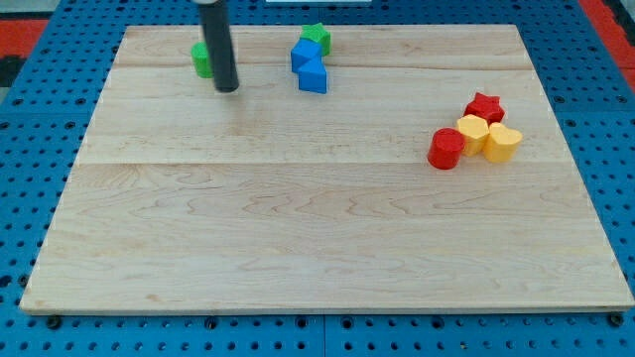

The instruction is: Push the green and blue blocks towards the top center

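my tip [227,87], a bare rod with no hand to open or close, sits just right of the small green block [201,59], with the top-centre cluster of green star block [317,38] and two blue blocks [309,63] farther right on the pale wooden bench [298,228].

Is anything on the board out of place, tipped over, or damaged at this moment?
Nothing looks damaged or tipped. One green block sits alone at the view's top left, partly hidden behind my tip, apart from the green star and two blue blocks.
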You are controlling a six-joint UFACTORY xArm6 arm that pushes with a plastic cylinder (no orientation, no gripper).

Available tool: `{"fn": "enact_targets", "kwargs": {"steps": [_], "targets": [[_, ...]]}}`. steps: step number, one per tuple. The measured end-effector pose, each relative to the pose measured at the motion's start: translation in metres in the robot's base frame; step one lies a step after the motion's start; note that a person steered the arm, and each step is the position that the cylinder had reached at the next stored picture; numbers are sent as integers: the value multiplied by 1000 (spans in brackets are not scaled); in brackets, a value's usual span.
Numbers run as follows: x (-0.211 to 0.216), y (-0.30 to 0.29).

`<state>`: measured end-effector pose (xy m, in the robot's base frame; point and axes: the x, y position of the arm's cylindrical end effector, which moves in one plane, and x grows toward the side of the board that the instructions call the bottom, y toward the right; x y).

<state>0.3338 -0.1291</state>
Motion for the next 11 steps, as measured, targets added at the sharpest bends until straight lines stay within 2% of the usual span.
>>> {"fn": "enact_targets", "kwargs": {"steps": [1,2,3,4,5,6,7,8,9,10,11], "targets": [[26,83],[-15,121],[-40,105],[-38,76],[-30,5],[-56,-42],[-68,-20],[-63,-94],[-99,-108],[-89,-3],[-74,56]]}}
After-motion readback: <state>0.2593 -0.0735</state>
